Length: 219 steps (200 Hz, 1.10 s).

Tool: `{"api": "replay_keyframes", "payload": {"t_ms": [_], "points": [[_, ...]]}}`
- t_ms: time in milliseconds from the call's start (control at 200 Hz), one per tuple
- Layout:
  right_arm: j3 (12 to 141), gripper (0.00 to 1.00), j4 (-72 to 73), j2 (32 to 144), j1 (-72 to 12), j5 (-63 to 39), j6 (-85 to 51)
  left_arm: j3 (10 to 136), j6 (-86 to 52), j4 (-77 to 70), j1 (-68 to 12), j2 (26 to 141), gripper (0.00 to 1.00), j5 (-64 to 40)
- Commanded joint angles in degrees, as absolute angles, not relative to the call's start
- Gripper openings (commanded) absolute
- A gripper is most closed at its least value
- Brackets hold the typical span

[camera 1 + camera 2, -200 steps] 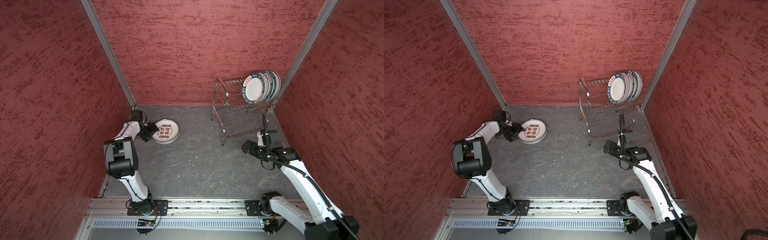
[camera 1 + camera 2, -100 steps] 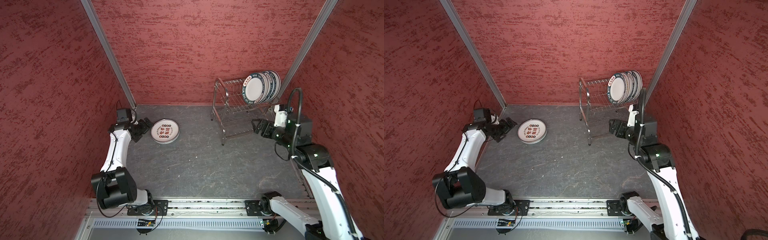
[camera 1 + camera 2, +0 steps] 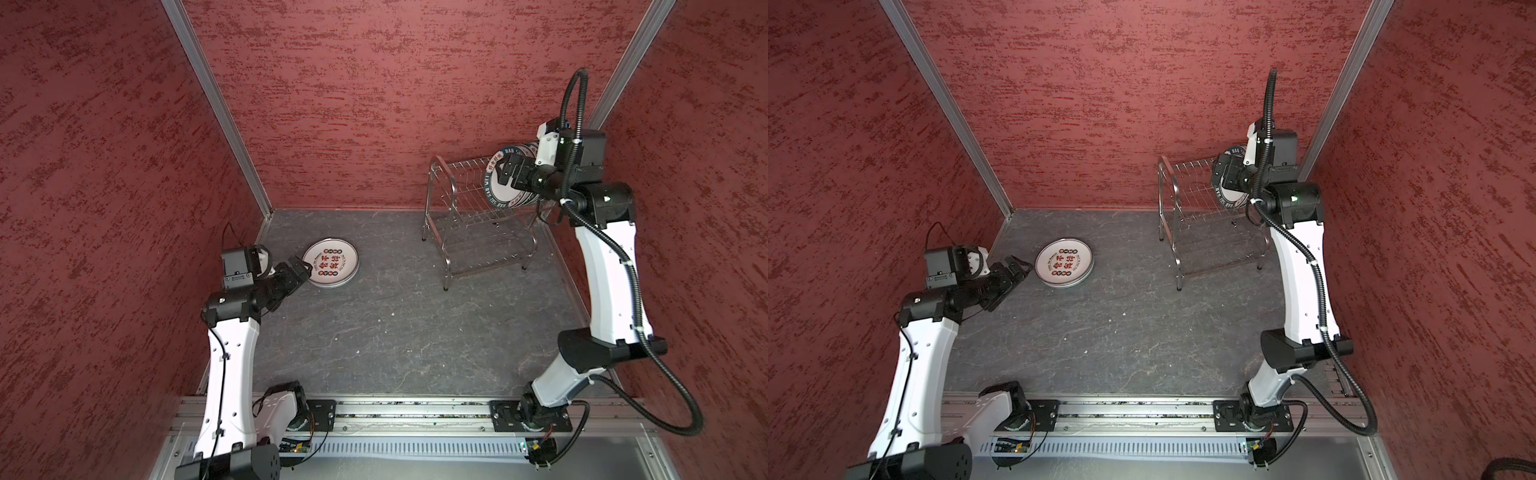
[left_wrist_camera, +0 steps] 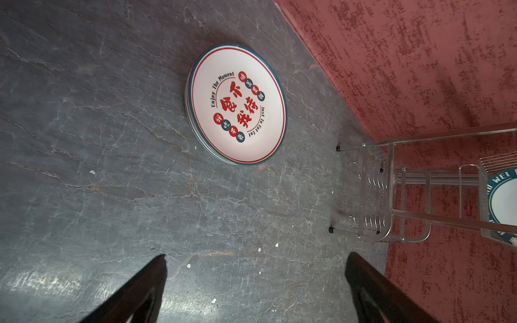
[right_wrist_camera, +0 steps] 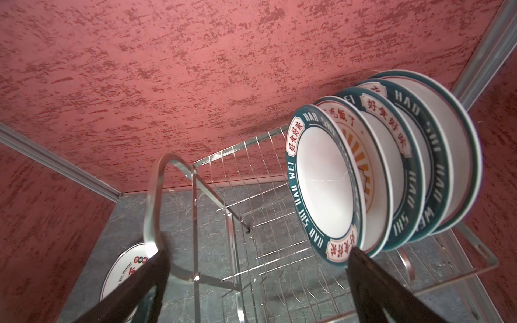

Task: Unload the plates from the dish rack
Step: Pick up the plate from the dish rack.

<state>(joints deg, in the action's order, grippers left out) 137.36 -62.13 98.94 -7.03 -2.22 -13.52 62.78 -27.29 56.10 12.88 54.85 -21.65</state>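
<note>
plates (image 5: 327,190) in rack (image 3: 461,187) (right), stack (image 3: 330,262) left

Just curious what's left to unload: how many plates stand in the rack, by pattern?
Wide lettered-band plates: 3
Orange sunburst plate: 1
Thin teal-edged plate: 1
Total standing in the dish rack: 5

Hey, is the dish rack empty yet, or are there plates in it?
Not empty. Several plates stand on edge in the upper shelf of the dish rack, bunched at one end.
</note>
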Motion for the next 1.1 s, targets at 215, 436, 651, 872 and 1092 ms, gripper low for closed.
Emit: {"api": "replay_keyframes", "payload": {"t_ms": [215, 436, 651, 872, 1092], "points": [[143.4, 0.99, -67.3, 103.2, -2.3, -9.0, -12.2, 59.8, -27.9, 56.2, 11.9, 57.6, 0.99, -25.2], [143.3, 0.99, -66.4, 103.9, -0.9, -9.7, -11.9, 59.9, -28.2, 54.9, 11.4, 58.4, 1.00, -26.0], [143.2, 0.99, -65.3, 105.4, 0.0, -10.5, -11.3, 59.1, -28.5, 54.4, 11.0, 58.1, 0.99, -25.9], [143.3, 0.98, -64.7, 107.1, 0.5, -10.8, -11.0, 58.2, -28.8, 54.2, 10.9, 57.7, 0.99, -26.3], [142.0, 0.90, -63.6, 108.3, 0.5, -10.6, -10.7, 58.2, -28.8, 54.2, 10.8, 57.6, 1.00, -26.6]]}}
